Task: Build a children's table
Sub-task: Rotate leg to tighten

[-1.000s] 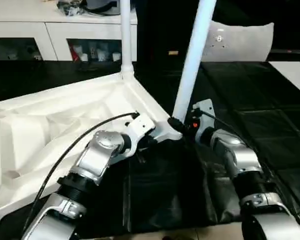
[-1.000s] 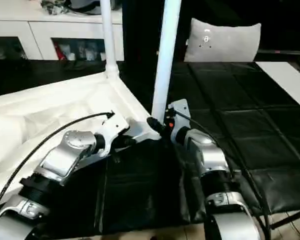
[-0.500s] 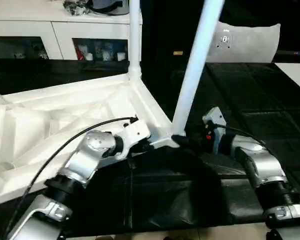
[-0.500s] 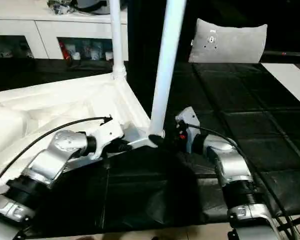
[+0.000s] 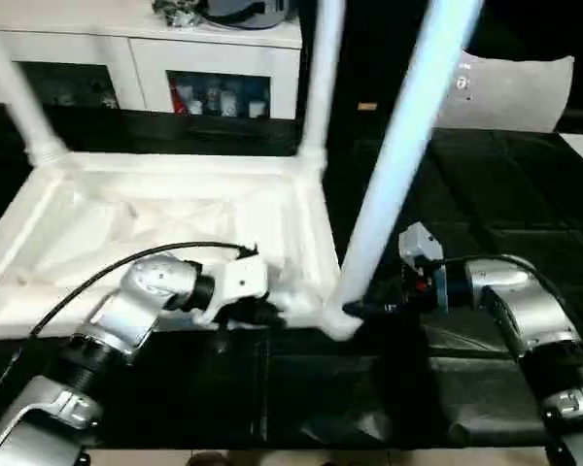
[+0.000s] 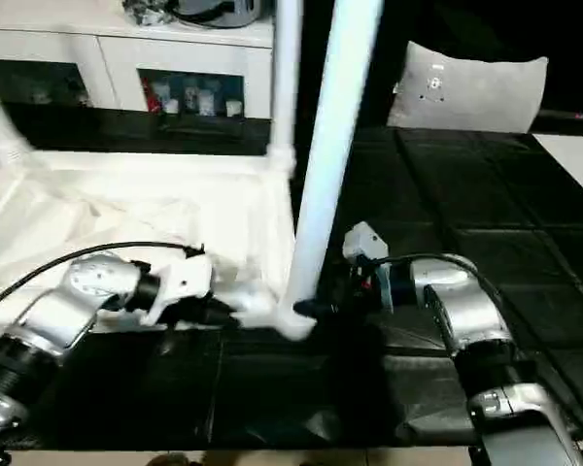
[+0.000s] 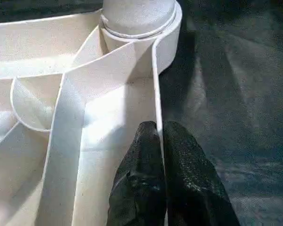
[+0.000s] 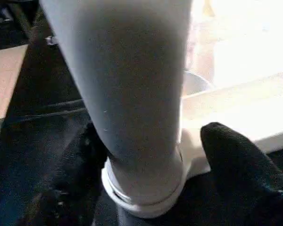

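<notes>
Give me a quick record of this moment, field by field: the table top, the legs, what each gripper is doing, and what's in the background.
table top: white table top lies upside down on the black mat, ribbed underside up
legs: three legs stand in corner sockets; nearest leg rises from the near corner
left gripper: left gripper shut, fingers pinching the top's rim beside the near corner socket
right gripper: right gripper straddles the base of the nearest leg, one finger on each side
background: white cabinet

A white cabinet (image 5: pixel 141 53) with glass doors stands along the far left; small items sit behind the glass, and dark objects (image 5: pixel 223 12) rest on top. Black matting (image 5: pixel 525 209) covers the work table. A grey panel (image 6: pixel 466 89) leans at far right.
</notes>
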{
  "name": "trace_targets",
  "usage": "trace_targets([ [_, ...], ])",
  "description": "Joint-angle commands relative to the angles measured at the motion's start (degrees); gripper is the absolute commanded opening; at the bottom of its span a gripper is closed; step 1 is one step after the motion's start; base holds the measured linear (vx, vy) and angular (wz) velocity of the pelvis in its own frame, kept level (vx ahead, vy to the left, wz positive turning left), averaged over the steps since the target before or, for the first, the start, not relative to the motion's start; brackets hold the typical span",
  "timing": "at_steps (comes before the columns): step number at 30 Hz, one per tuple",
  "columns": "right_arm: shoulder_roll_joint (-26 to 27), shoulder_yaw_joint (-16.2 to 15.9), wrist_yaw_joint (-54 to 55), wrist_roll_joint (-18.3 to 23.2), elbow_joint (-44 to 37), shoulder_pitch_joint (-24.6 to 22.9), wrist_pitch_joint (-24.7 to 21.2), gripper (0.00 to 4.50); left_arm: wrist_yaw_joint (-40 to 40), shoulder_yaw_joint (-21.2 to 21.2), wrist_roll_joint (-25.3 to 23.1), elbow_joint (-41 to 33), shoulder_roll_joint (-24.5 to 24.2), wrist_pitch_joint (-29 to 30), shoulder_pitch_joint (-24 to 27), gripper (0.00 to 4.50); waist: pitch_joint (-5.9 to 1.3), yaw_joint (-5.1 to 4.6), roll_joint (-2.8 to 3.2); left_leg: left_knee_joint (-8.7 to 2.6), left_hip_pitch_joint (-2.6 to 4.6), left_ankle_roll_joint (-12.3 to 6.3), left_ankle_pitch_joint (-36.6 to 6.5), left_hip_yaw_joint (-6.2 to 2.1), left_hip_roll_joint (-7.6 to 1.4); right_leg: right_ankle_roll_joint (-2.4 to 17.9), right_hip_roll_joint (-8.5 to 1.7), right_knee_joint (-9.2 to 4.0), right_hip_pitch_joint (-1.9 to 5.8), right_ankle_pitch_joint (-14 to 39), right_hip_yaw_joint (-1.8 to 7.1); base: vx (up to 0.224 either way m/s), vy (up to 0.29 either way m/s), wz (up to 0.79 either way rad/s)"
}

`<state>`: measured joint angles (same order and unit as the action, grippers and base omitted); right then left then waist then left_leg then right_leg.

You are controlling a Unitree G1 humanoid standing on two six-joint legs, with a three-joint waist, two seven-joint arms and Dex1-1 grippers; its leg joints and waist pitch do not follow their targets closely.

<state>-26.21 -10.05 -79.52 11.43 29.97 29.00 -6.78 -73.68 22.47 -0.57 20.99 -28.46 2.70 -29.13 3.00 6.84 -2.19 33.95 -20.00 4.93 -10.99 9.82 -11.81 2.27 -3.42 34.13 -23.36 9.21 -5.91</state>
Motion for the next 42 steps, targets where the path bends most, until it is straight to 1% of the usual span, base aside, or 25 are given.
trace_targets([
  [1,-0.76,-0.40,-1.34,0.11,-0.31,0.44,0.15,3.00,-2.50,2.24,-0.17,-1.74,-0.07,-1.21,-0.82,0.00,-3.75,-0.14,-0.02,-3.73,0.19,-3.37,-9.25,-0.12,-1.99,8.41,-4.93,-4.02,3.30,18.44,3.35,0.000,0.000,0.00],
  [3,-0.96,-0.94,-2.97,0.43,-0.51,0.23,-0.25,2.95,-3.75,2.15,0.02,-1.57,-0.32,-1.79,-0.93,0.00,-3.79,-0.17,0.00,-3.73,0.15,-3.26,-8.95,-0.16,-1.98,8.56,-4.91,-3.89,3.35,17.61,3.33,0.000,0.000,0.00],
  [5,-0.96,-0.99,-3.23,0.50,-0.43,0.21,-0.18,2.65,-4.00,2.11,0.10,-1.51,-0.35,-1.93,-0.96,0.00,-3.76,-0.18,-0.14,-3.69,0.14,-3.24,-9.26,-0.10,-1.91,8.44,-4.91,-3.98,3.37,18.02,3.34,0.000,0.000,0.00],
  [8,-1.03,-1.21,-4.31,0.95,-0.07,0.28,-0.46,2.44,-4.74,2.09,0.81,-1.61,-0.33,-1.88,-1.01,0.00,-3.77,-0.14,-0.13,-3.66,0.07,-3.22,-9.00,-0.09,-1.87,8.34,-4.89,-3.98,3.42,18.11,3.35,0.000,0.000,0.00],
  [9,-0.99,-1.20,-4.50,1.03,-0.10,0.22,-0.60,2.34,-4.93,2.12,0.87,-1.64,-0.31,-1.88,-1.01,0.00,-3.78,-0.14,0.02,-3.67,0.09,-3.18,-9.09,-0.11,-1.88,8.25,-4.88,-4.05,3.38,18.43,3.32,0.000,0.000,0.00],
  [11,-0.81,-1.09,-4.80,1.20,-0.21,0.06,-0.88,2.11,-5.13,2.12,0.92,-1.68,-0.20,-1.85,-0.99,0.00,-3.77,-0.14,-0.05,-3.68,0.12,-3.12,-9.18,-0.12,-1.88,8.11,-4.88,-4.10,3.40,18.81,3.31,0.000,0.000,0.00],
  [16,0.14,-0.54,-5.23,2.80,-1.17,-0.58,-2.52,1.93,-5.28,1.62,1.97,-2.21,0.63,-0.54,-0.57,0.00,-3.88,-0.13,0.00,-3.65,0.12,-3.16,-8.73,-0.13,-1.93,8.48,-4.82,-3.93,3.44,17.55,3.31,0.000,0.000,0.00],
  [17,0.35,-0.39,-5.29,3.12,-1.23,-0.68,-2.77,1.92,-5.05,1.40,2.29,-2.50,0.87,0.25,-0.32,0.00,-3.88,-0.09,0.14,-3.63,0.07,-3.14,-8.64,-0.14,-1.92,8.67,-4.84,-3.88,3.46,17.15,3.30,0.000,0.000,0.00],
  [19,0.61,-0.21,-5.41,3.51,-1.26,-0.79,-3.10,1.91,-4.40,1.10,2.53,-2.82,1.19,1.46,-0.01,0.00,-3.88,-0.14,0.01,-3.60,0.08,-3.03,-8.89,-0.09,-1.86,8.70,-4.83,-3.92,3.47,17.48,3.28,0.000,0.000,0.00],
  [23,2.22,0.50,-4.22,4.72,-1.84,-1.36,-4.15,1.91,-1.37,0.06,2.74,-3.15,2.49,3.93,0.58,0.00,-3.75,-0.15,0.07,-3.69,0.13,-2.85,-9.48,-0.19,-1.92,8.29,-4.91,-4.24,3.44,19.08,3.21,0.000,0.000,0.00],
  [24,4.79,0.13,0.92,3.21,-0.56,-1.04,-5.06,1.91,3.14,-0.93,2.14,-3.78,4.24,6.82,1.10,0.00,-3.73,-0.37,-0.03,-3.73,0.05,-2.54,-9.50,-0.19,-1.88,8.07,-4.87,-4.15,3.43,19.72,3.22,0.000,0.000,0.00],
  [25,5.62,-0.20,3.17,2.24,0.27,-0.70,-5.36,1.91,4.78,-1.22,1.74,-3.99,4.85,7.73,1.23,0.00,-3.57,-0.54,-0.02,-3.82,0.05,-2.27,-9.90,-0.27,-1.87,7.87,-4.87,-4.29,3.34,20.77,3.13,0.000,0.000,0.00],
  [27,8.97,0.24,12.02,-0.62,4.69,1.20,-4.35,1.91,11.35,-2.75,1.14,-5.40,8.09,14.03,0.86,0.00,-3.24,-1.20,-0.04,-3.77,0.55,-1.08,-12.20,-0.33,-1.47,5.94,-5.11,-5.36,3.07,28.21,2.82,0.000,0.000,0.00],
  [28,10.36,0.87,15.39,-1.19,6.72,2.26,-3.98,1.90,13.63,-3.21,1.02,-6.33,9.44,16.53,0.73,0.00,-3.14,-1.56,-0.10,-3.73,0.44,-0.80,-12.75,-0.44,-1.35,5.32,-5.09,-5.49,3.12,30.03,2.65,0.000,0.000,0.00],
  [30,13.27,2.96,23.18,-1.67,9.74,3.84,-4.41,1.89,18.97,-3.74,-0.12,-7.53,12.71,20.62,0.18,0.00,-3.12,-2.86,-0.01,-3.78,0.31,-0.27,-13.72,-0.79,-1.30,3.91,-5.12,-6.03,3.25,32.70,2.25,0.000,0.000,0.00],
  [31,13.82,3.47,24.85,-1.69,9.86,3.84,-4.57,1.89,20.33,-3.83,-0.60,-7.34,13.50,21.18,-0.04,0.00,-3.18,-3.14,-0.12,-3.72,0.42,-0.25,-13.84,-0.81,-1.32,3.77,-5.14,-6.15,3.21,32.54,2.26,0.000,0.000,0.00],
  [33,15.64,4.83,31.04,-2.44,9.39,3.84,-5.61,1.89,24.51,-4.63,-1.45,-5.33,16.09,21.79,-1.07,0.00,-3.23,-3.62,-0.26,-3.49,0.55,-1.65,-13.44,-0.54,-0.95,3.68,-4.79,-6.39,2.88,31.57,2.41,0.000,0.000,0.00],
  [34,16.88,5.77,34.77,-2.63,9.22,4.07,-6.19,1.89,26.81,-5.17,-1.74,-4.01,17.53,21.68,-1.68,0.00,-3.28,-3.57,-0.21,-3.38,0.65,-1.87,-13.32,-0.50,-0.82,3.60,-4.78,-6.37,2.84,31.58,2.42,0.000,0.000,0.00],
  [35,17.12,5.97,35.44,-2.62,9.20,4.12,-6.28,1.89,27.24,-5.27,-1.81,-3.76,17.79,21.62,-1.80,0.00,-3.28,-3.64,-0.29,-3.39,0.45,-2.30,-13.19,-0.46,-0.65,3.25,-4.70,-6.48,2.88,31.89,2.39,0.000,0.000,0.00],
  [36,18.44,6.94,37.63,-2.24,8.46,4.14,-6.24,2.23,29.39,-5.52,-2.85,-2.84,18.80,21.44,-2.38,0.00,-3.33,-3.61,-0.28,-3.36,0.44,-2.36,-13.11,-0.45,-0.60,2.71,-4.70,-6.59,2.89,32.51,2.26,0.000,0.000,0.00],
  [37,18.72,7.10,37.75,-2.11,8.17,4.08,-6.11,2.23,29.80,-5.49,-3.17,-2.68,18.92,21.35,-2.51,0.00,-3.33,-3.59,-0.10,-3.43,0.50,-2.33,-13.20,-0.52,-0.70,2.48,-4.70,-6.59,2.87,32.37,2.25,0.000,0.000,0.00],
  [38,19.31,7.25,38.16,-2.12,7.38,3.81,-5.22,2.44,30.85,-5.58,-3.85,-2.38,19.17,21.19,-2.80,0.00,-3.48,-3.46,0.07,-3.50,0.54,-2.43,-13.00,-0.58,-0.85,2.75,-4.81,-6.44,2.88,31.14,2.35,0.000,0.000,0.00],
  [39,19.73,7.34,38.25,-2.10,6.93,3.56,-4.40,2.61,31.62,-5.68,-4.35,-2.70,19.36,21.56,-2.89,0.00,-3.63,-3.51,0.01,-3.63,0.28,-2.54,-12.49,-0.63,-1.05,3.48,-4.75,-6.03,3.01,28.65,2.52,0.000,0.000,0.00],
  [41,19.91,7.45,37.85,-1.78,6.27,3.11,-4.02,2.78,31.72,-5.75,-4.52,-3.10,19.27,21.89,-2.87,0.00,-3.71,-3.43,0.13,-3.72,0.23,-2.69,-12.10,-0.64,-1.19,4.36,-4.77,-5.75,3.04,26.30,2.65,0.000,0.000,0.00],
  [42,19.60,7.42,37.38,-1.53,5.03,2.09,-3.39,2.86,31.42,-5.57,-4.86,-3.92,18.60,22.07,-2.60,0.00,-3.67,-3.32,0.36,-3.79,0.21,-2.96,-11.75,-0.61,-1.35,5.70,-4.69,-5.37,3.05,23.45,2.81,0.000,0.000,0.00],
])
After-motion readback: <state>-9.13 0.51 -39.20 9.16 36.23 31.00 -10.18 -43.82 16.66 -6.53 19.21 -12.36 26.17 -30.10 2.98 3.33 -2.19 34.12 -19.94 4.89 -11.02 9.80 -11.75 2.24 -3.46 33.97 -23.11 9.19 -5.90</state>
